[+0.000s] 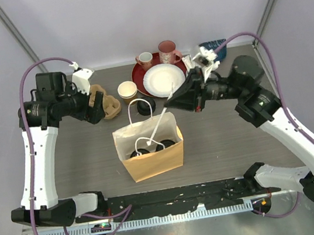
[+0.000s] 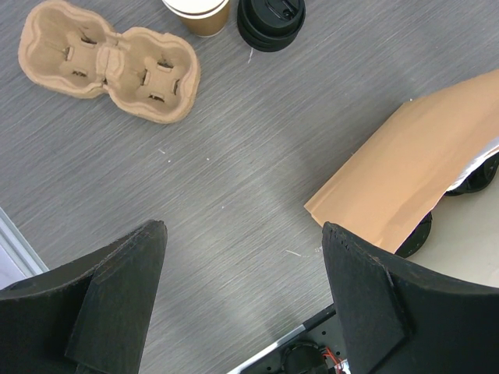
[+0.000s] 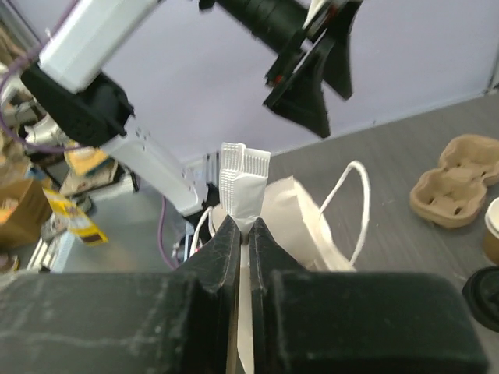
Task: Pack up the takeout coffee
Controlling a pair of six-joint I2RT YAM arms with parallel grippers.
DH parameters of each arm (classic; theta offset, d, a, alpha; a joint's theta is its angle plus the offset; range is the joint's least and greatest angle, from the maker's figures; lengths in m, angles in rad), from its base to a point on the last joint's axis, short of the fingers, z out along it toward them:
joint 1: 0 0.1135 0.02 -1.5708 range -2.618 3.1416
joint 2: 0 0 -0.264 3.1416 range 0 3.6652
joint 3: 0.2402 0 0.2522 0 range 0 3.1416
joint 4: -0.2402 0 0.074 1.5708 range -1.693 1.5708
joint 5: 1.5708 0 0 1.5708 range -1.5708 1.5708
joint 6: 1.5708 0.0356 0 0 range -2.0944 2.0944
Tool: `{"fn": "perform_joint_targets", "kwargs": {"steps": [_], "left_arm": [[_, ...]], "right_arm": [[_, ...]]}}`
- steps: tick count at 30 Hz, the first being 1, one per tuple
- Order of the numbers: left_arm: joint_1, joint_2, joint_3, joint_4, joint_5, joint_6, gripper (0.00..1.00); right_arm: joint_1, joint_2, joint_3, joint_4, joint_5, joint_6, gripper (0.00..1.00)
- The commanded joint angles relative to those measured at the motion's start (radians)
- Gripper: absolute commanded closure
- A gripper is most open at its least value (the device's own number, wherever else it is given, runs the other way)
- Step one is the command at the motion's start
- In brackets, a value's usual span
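Brown paper is forming the takeout bag (image 1: 151,157), which is standing open in the middle of the surface (image 1: 225,137), a little toward the near edge. Two lidded cups (image 1: 141,151) are sitting inside it, with only their black tops showing. A third tan cup (image 1: 127,90) is standing uncovered toward the far edge, just left of the red plate (image 1: 136,73), and a black lid (image 1: 146,106) is lying just beside it.

The right fingers (image 3: 242,227) are pinching tight on a long white utensil and holding it over the open bag. The left fingers (image 2: 242,234) are hanging wide and empty near the cardboard cup carrier (image 2: 109,66), touching nothing.

The main risk, as I am judging it, is coming from that pinched utensil. Nothing is bracing the bag's base, so a catch on the rim could tip the bag and topple the two cups inside. The uncovered cup is also sitting close to the bag and the lid, so a careless reach by the left arm could knock it over. Anything inside it would then spill.

No brand or writing is showing legibly on the cups, lid or bag. A yellow packet behind the surface in the right wrist view is too blurred to read.
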Motion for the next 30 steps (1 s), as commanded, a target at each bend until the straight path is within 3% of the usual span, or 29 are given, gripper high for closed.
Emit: {"fn": "perform_joint_targets", "kwargs": {"steps": [1,7,13,17,21,23,26,30], "left_arm": [[0.005,-0.02,0.002,0.025,0.019,-0.002,0.16],[0.007,-0.022,0.0,0.022,0.017,-0.002,0.16],[0.005,-0.023,0.007,0.014,0.011,0.006,0.16],[0.005,-0.023,0.005,0.019,0.014,0.001,0.16],[0.005,-0.022,0.005,0.014,0.014,0.007,0.16],[0.005,-0.02,0.003,0.015,0.016,0.009,0.16],[0.005,-0.019,0.002,0.014,0.022,0.009,0.16],[0.005,-0.019,0.0,0.014,0.025,0.012,0.16]], "right_arm": [[0.118,0.029,0.03,-0.084,0.097,-0.178,0.99],[0.139,0.066,-0.085,0.062,0.154,-0.22,0.99],[0.139,0.123,-0.154,0.2,0.114,-0.203,0.99],[0.139,0.143,-0.146,0.147,0.136,-0.254,0.98],[0.137,0.152,-0.091,0.03,0.148,-0.303,0.52],[0.136,0.149,-0.065,-0.03,0.171,-0.326,0.38],[0.12,0.14,0.001,-0.091,0.252,-0.334,0.31],[0.065,0.135,0.08,-0.156,0.358,-0.334,0.29]]}}
